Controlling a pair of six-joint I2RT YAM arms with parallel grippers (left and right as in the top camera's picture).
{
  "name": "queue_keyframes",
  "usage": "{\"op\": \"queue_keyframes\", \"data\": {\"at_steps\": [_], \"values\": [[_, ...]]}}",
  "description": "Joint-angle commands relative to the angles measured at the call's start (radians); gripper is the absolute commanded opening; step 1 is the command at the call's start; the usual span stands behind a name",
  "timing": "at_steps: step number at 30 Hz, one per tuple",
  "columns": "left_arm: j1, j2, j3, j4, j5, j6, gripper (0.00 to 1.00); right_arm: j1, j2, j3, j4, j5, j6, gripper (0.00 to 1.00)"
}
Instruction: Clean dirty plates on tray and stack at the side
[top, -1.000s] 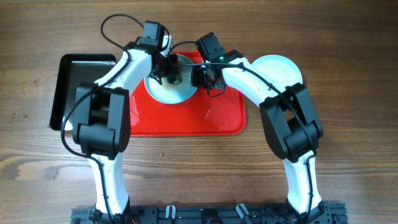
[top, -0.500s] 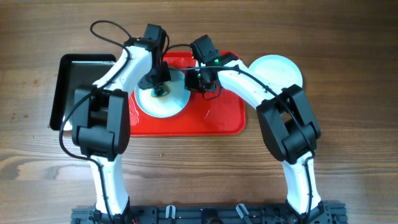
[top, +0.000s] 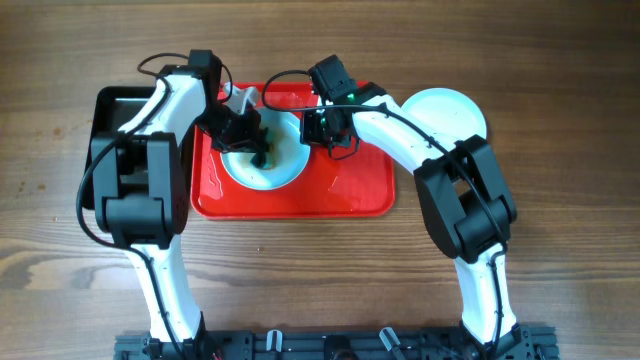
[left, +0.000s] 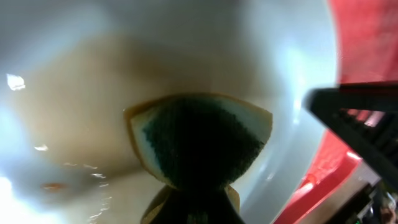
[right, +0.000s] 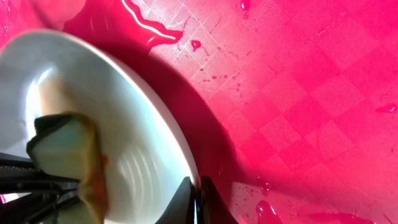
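Wooden desk (top: 560, 250), wet red plastic tray (top: 350, 195): left jaws clamping green-yellow sponge (left: 199, 143), right jaws pinching rim of round pale plate (top: 283, 168); may slip under scrubbing.

Mid table (top: 320, 290): tray (top: 300, 198). On tray, far-left part: plate (top: 285, 170). On plate, near its middle: sponge (left: 199, 140). Just beside tray, to left: narrower tray (top: 105, 130). On table, right of tray's far right corner: second plate (top: 455, 108).
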Motion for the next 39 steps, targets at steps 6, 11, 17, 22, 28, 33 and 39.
{"op": "queue_keyframes", "data": {"at_steps": [6, 11, 17, 22, 28, 33, 39], "values": [[-0.014, 0.022, 0.033, 0.077, -0.059, -0.105, 0.04, -0.005, 0.026, -0.002, -0.005, 0.05, 0.004, 0.04], [-0.014, -0.057, 0.079, 0.082, -0.426, -0.376, 0.04, -0.005, 0.026, -0.002, -0.005, 0.05, 0.005, 0.04], [-0.021, -0.064, 0.077, 0.087, -0.645, -0.462, 0.04, -0.005, 0.026, -0.002, -0.003, 0.049, 0.005, 0.04], [-0.067, -0.021, 0.076, 0.114, -0.634, -0.387, 0.04, -0.005, 0.026, -0.002, -0.001, 0.045, 0.002, 0.04], [-0.098, 0.035, 0.076, 0.141, -0.518, -0.358, 0.04, -0.005, 0.026, -0.002, -0.002, 0.03, -0.006, 0.04], [-0.101, 0.036, 0.077, 0.207, -0.188, -0.204, 0.04, -0.005, 0.026, -0.002, -0.002, 0.023, -0.009, 0.04], [-0.101, 0.036, 0.077, 0.161, -0.01, -0.051, 0.04, -0.005, 0.026, -0.002, -0.002, 0.023, -0.01, 0.04]]}}
